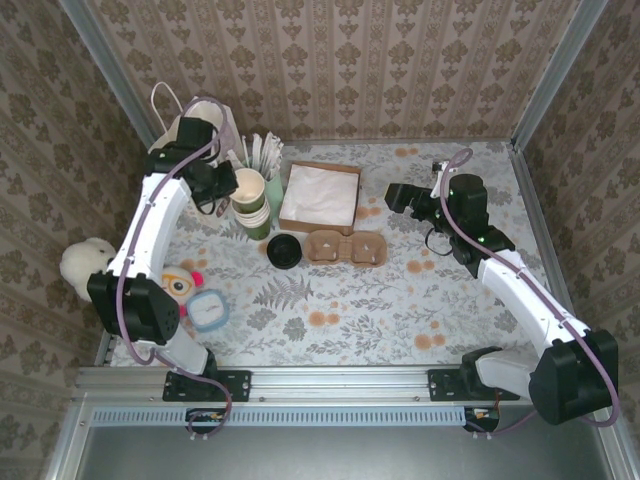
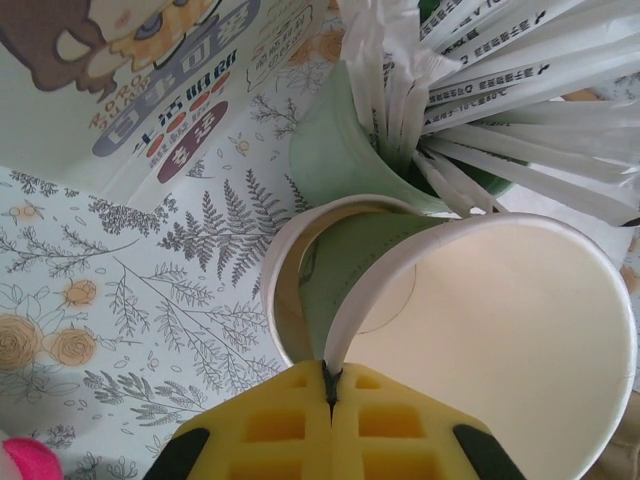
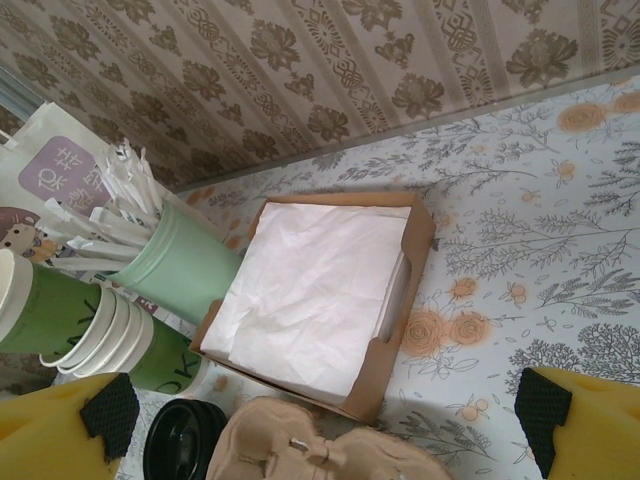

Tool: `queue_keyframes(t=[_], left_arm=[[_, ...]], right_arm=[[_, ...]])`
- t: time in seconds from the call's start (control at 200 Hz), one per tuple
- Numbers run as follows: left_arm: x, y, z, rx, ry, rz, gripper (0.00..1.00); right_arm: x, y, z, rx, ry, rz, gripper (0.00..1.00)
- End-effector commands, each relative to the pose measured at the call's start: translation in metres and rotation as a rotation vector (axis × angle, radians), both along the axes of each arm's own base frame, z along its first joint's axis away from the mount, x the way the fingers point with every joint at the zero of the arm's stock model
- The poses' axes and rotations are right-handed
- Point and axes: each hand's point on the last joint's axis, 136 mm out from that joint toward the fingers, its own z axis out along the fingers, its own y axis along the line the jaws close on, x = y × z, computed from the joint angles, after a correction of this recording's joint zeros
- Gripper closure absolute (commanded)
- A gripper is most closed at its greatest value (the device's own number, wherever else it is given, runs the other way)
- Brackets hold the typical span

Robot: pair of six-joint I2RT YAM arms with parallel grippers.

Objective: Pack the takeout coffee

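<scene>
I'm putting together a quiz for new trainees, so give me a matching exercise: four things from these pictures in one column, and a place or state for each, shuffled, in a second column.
Things
1. left gripper
2. right gripper
3. round black lid
4. white-wrapped straws

Places or states
A. standing in a mint-green cup
B. open, fingers wide apart
C. shut on the rim of a lidless cup
D. beside the cardboard carrier

Pairs: 1-C, 2-B, 3-D, 4-A
</scene>
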Motion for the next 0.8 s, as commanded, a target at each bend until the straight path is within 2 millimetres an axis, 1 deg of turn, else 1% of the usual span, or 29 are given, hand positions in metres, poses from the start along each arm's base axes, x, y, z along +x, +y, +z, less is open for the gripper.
queue_keyframes(t=[0.0,0.07,0.2,0.3,0.42,0.545,0.625,0.67,0.715,0.795], left_arm=[[-0.007,0.001,0.024,-0.003,-0.052,-0.04,1.0],[-0.01,0.003,0.034,0.0,-0.074,-0.056,1.0],[-0.017,0.015,0.063,0.071,-0.101,-0.094,1.0],[-0.026,0.016,0.081,0.087,-0.113,-0.125,1.0],[-0.041,0.009,0.088,0.054,-0.099,-0.165,1.0],[-0.061,-0.004,0.096,0.03,-0.093,-0.232,1.0],[-0.076,-0.013,0.096,0.038,-0.069,-0.289,1.0],[-0.085,-0.02,0.092,0.049,-0.051,-0.328,1.0],[-0.094,-0.028,0.086,0.053,-0.025,-0.365,1.0],[-0.11,-0.048,0.071,0.059,0.025,-0.452,1.0]], right_arm=[[-0.005,-0.003,0.014,-0.014,-0.036,-0.015,0.0],[-0.006,-0.001,0.015,-0.015,-0.043,-0.002,0.0],[-0.007,0.006,0.019,-0.031,-0.058,0.039,0.0],[-0.01,0.014,0.023,-0.064,-0.075,0.087,0.0],[-0.019,0.033,0.023,-0.145,-0.105,0.219,0.0],[-0.039,0.064,0.022,-0.259,-0.184,0.427,0.0],[-0.051,0.079,0.018,-0.327,-0.225,0.537,0.0],[-0.056,0.087,0.015,-0.358,-0.241,0.58,0.0],[-0.055,0.09,0.014,-0.378,-0.255,0.588,0.0],[-0.043,0.088,0.017,-0.37,-0.264,0.527,0.0]])
